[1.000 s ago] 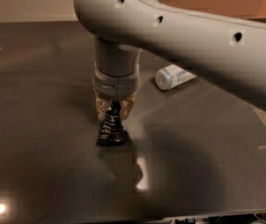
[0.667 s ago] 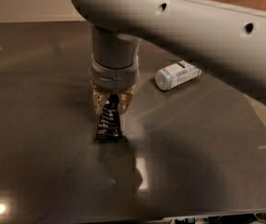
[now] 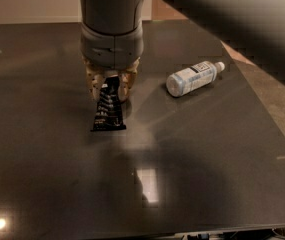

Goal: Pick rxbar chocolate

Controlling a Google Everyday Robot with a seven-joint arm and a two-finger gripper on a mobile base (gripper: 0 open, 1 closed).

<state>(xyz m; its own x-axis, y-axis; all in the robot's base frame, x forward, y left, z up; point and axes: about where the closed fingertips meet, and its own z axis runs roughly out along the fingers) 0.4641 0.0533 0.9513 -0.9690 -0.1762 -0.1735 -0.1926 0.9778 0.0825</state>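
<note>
The rxbar chocolate [image 3: 108, 109] is a flat black wrapper with white text. It hangs tilted from my gripper [image 3: 110, 86], top end between the fingers, lower end well above the dark table [image 3: 207, 159]. The gripper is shut on the bar's upper end, left of the table's centre. The grey arm rises above it and fills the top of the view. No apple is in view.
A clear bottle with a white label [image 3: 193, 77] lies on its side to the right of the gripper. The table's right edge [image 3: 262, 99] runs diagonally, with lighter floor beyond it. Light reflections shine on the table near the front.
The gripper has lifted slightly with the bar in its grasp, and the arm now sits higher and closer in the frame.
</note>
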